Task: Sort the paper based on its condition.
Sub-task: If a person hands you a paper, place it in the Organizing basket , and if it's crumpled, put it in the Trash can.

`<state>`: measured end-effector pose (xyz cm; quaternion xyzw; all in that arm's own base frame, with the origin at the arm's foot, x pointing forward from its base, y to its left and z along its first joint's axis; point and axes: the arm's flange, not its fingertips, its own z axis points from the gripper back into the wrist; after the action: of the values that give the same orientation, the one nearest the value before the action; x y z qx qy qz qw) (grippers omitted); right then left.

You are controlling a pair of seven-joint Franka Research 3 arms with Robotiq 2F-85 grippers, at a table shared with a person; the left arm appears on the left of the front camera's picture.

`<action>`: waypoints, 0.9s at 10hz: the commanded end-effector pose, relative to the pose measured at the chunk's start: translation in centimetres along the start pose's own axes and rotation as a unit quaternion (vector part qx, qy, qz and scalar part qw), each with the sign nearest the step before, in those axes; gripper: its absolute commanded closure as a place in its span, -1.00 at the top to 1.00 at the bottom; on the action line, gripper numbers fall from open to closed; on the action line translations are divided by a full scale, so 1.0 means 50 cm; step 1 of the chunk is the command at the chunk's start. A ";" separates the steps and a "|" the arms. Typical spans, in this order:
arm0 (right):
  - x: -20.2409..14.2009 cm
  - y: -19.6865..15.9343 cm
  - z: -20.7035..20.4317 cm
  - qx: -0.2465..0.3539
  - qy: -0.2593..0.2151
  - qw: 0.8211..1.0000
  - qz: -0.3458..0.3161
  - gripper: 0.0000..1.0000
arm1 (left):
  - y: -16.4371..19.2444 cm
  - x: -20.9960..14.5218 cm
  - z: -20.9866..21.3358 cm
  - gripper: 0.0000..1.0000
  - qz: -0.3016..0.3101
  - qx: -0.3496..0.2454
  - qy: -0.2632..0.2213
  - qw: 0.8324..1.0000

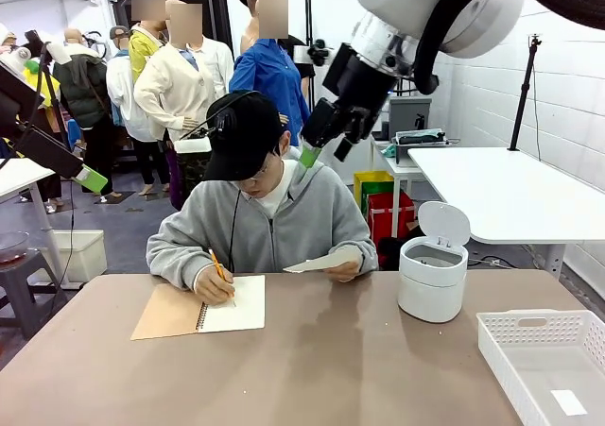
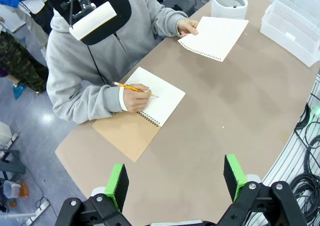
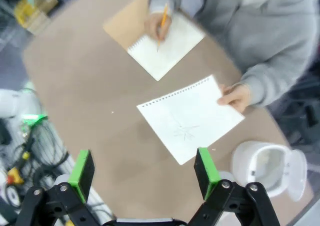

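Paper: one smooth, flat white sheet (image 3: 190, 118) with a perforated edge and a faint pencil sketch on it. The person's hand (image 3: 235, 95) holds it by one edge, over the far side of the desk (image 1: 331, 369), between the notebook and the bin.
Left gripper (image 2: 176, 180): jaws spread wide, nothing between the green pads. It hangs high over the near part of the desk and looks down at the notebook.
Right gripper (image 3: 144, 172): jaws also wide apart and empty, up in the air above the held sheet and well apart from it.
Notebook (image 2: 150, 103): spiral-bound, lying open on the desk in front of the person, with the brown cover folded out to one side and a white page up.
Pencil (image 2: 132, 88): yellow, in the person's other hand (image 1: 213, 282), tip on the notebook page.
Bin (image 1: 433, 277): small, round and white, lid tipped up, on the desk near the sheet.
Basket (image 1: 548, 360): white and perforated, at the robot's right corner of the desk, with a small white slip lying inside.
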<state>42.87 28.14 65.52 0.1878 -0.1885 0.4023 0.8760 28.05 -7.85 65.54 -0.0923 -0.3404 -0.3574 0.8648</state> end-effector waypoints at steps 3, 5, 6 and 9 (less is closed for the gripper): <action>-0.013 -0.105 -0.019 0.041 0.010 0.977 -0.209 1.00 | 0.001 -0.001 0.001 1.00 0.001 -0.002 -0.002 1.000; -0.050 -0.172 -0.044 0.088 0.036 0.946 -0.311 1.00 | 0.001 -0.001 0.001 1.00 0.001 -0.002 -0.002 1.000; -0.068 -0.199 -0.066 0.094 0.039 0.933 -0.345 1.00 | 0.001 -0.001 0.001 1.00 0.001 -0.002 -0.002 1.000; -0.080 -0.218 -0.078 0.073 0.052 0.938 -0.336 1.00 | 0.001 -0.001 0.001 1.00 0.001 -0.002 -0.002 1.000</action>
<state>49.91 20.62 57.29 0.2808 -0.0310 0.1016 0.9539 28.05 -7.83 65.54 -0.0922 -0.3404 -0.3571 0.8649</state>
